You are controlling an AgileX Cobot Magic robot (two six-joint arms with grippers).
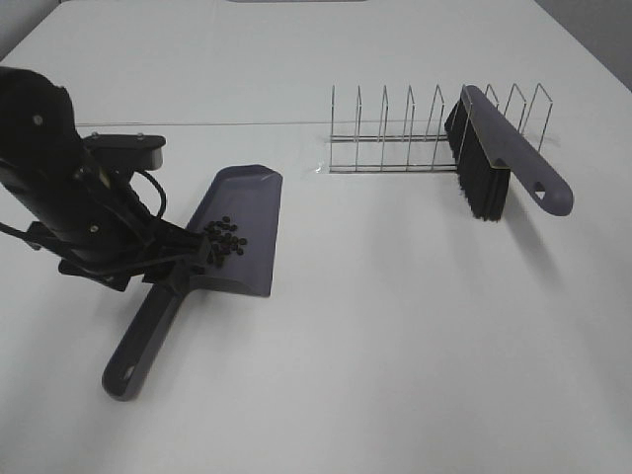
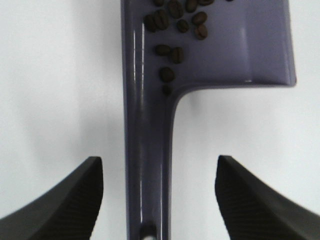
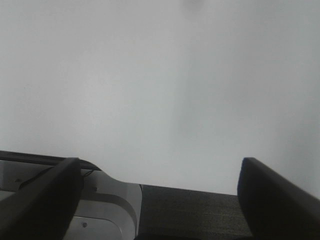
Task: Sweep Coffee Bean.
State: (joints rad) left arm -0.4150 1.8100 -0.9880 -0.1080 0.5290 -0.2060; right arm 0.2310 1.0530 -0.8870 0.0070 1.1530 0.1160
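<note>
The purple dustpan point(image 1: 247, 197) lies on the white table at the left, handle toward the front. The coffee beans point(image 1: 225, 240) sit in a loose cluster in the pan near the handle end; they also show in the left wrist view point(image 2: 172, 25). My left gripper point(image 1: 188, 259) is open, and in its wrist view point(image 2: 160, 200) the fingers stand either side of the dustpan handle point(image 2: 147, 165) without touching it. The purple brush point(image 1: 499, 158) with black bristles leans on the wire rack at the right. My right gripper point(image 3: 160, 200) is open and empty; it is out of the exterior view.
A wire rack point(image 1: 395, 133) with several dividers stands at the back centre-right. The white table point(image 1: 395, 346) stretches to the front and right. Part of the robot's base point(image 3: 115, 210) shows below the right gripper.
</note>
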